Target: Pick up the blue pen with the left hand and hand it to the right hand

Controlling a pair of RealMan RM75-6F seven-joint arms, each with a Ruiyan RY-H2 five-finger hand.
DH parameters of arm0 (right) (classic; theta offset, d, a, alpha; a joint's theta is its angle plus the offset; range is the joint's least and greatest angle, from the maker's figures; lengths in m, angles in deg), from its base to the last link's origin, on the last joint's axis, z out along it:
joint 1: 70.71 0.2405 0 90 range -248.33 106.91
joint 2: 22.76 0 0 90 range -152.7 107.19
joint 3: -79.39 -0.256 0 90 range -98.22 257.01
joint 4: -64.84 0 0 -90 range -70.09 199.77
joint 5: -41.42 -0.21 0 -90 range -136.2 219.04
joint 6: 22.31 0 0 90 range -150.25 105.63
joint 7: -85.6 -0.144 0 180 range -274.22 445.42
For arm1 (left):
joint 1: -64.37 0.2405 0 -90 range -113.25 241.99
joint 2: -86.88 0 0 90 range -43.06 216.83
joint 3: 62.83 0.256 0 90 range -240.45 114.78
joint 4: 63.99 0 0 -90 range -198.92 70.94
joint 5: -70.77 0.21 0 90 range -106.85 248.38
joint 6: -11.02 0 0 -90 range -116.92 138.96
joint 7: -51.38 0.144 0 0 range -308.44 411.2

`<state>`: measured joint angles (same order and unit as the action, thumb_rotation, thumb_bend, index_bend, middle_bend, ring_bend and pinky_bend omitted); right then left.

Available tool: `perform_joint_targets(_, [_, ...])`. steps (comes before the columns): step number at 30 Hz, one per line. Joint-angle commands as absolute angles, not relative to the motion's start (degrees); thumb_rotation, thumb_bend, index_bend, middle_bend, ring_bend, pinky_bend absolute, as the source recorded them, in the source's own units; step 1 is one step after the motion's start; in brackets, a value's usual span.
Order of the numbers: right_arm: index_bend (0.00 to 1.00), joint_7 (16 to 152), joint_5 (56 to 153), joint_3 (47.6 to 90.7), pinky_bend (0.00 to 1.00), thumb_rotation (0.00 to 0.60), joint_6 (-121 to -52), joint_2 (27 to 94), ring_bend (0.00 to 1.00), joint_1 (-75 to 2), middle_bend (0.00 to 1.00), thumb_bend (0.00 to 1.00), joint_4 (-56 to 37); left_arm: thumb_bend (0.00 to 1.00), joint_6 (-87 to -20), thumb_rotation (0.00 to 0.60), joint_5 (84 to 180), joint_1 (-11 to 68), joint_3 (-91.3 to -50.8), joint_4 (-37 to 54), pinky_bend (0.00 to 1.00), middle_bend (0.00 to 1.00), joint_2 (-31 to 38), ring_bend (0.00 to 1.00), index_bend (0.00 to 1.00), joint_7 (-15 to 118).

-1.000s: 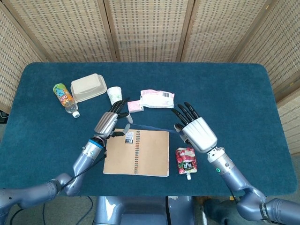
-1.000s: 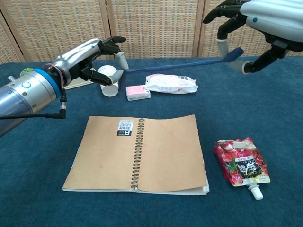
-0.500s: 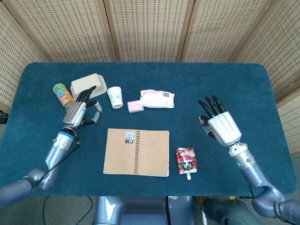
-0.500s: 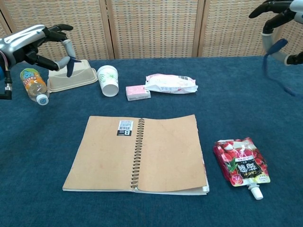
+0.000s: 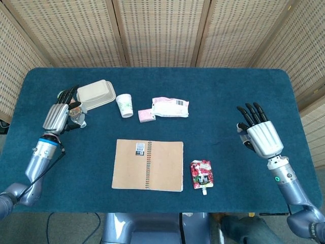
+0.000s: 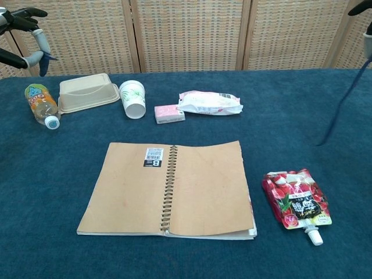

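Right hand (image 5: pixel 262 137) sits at the right edge of the head view, back toward the camera, so can't tell from up here what it's got. Left hand (image 5: pixel 57 115) is at the left edge over the bottle (image 5: pixel 75 113), just beside the beige box (image 5: pixel 95 94), thumb and finger holding a bit of blue strap.

Chest view: only left hand fingertips (image 6: pixel 38 39) show, upper left corner, two of them pinched together. Upper right, the blue strap (image 6: pixel 344 103) hangs down slantwise from the right hand, tip above the blue table (image 6: pixel 279 122) near the red pouch (image 6: pixel 296 199).
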<state>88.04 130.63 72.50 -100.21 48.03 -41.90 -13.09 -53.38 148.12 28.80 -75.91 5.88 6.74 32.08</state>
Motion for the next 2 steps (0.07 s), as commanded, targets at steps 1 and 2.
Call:
perform_joint_targets(1, [0.90, 87.5, 131.1, 72.3, 0.00, 0.600, -100.6, 47.2, 0.00, -42.0, 0.20, 0.81, -15.1, 0.52, -53.7, 0.600, 149.2, 29.7, -74.4, 7.6, 0.00, 0.00, 8.7, 0.00, 0.87, 35.0])
perform_joint_targets(2, [0.90, 87.5, 131.3, 72.2, 0.00, 0.600, -100.6, 46.9, 0.00, -42.0, 0.20, 0.81, -16.0, 0.52, -53.7, 0.600, 149.5, 29.9, -74.0, 8.1, 0.00, 0.00, 9.3, 0.00, 0.87, 36.3])
